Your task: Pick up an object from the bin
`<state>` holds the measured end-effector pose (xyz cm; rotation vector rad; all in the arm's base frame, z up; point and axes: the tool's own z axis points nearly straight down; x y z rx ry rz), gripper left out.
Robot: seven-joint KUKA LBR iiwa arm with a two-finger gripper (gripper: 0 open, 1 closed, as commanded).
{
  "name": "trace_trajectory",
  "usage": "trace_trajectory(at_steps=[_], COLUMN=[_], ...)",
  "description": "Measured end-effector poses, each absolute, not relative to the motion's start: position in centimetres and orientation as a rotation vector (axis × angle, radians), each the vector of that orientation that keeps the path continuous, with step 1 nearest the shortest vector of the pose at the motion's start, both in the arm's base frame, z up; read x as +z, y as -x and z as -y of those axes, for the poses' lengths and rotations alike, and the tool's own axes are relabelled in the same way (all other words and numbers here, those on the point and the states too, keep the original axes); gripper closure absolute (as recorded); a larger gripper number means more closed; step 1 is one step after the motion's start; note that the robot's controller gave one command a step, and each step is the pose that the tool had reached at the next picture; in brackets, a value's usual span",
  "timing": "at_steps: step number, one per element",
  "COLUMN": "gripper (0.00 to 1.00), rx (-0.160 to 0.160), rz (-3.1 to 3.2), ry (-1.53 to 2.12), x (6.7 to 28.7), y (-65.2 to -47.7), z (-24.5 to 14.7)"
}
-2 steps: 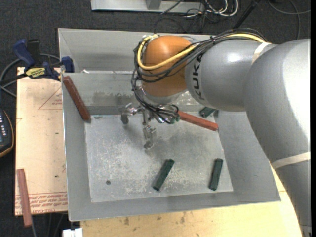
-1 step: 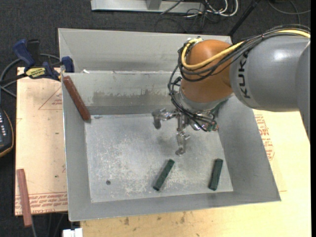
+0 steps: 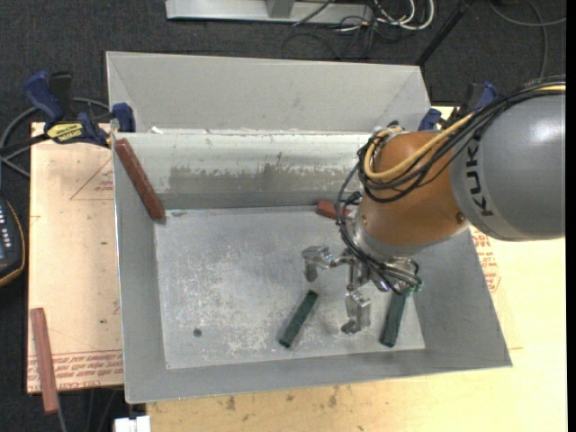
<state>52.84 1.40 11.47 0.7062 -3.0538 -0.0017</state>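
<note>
My gripper (image 3: 336, 288) hangs low over the right half of the bin floor, open. One fingertip (image 3: 314, 262) points left and the other (image 3: 357, 313) points toward the front, with bare floor between them. A dark green bar (image 3: 298, 319) lies slanted on the floor just left of the front fingertip, apart from it. A second dark green bar (image 3: 392, 319) lies just right of that fingertip, its upper end under the gripper body.
A long reddish-brown stick (image 3: 138, 180) leans in the bin's back left corner. A small orange-brown piece (image 3: 325, 208) lies by the back wall, partly hidden behind the arm's orange cover. The bin's left half is bare floor.
</note>
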Motion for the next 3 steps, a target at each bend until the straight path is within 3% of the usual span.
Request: trace_trajectory(at_steps=[1, 2, 3], gripper=[0.0, 1.0, 1.0], rx=[-0.004, -0.002, 0.005], rz=[2.869, 2.873, 2.879], ry=[-1.28, -1.278, -1.285], x=[6.9, 7.1, 21.7], y=[-54.6, -54.7, -54.4], z=[-3.9, -3.8, -2.6])
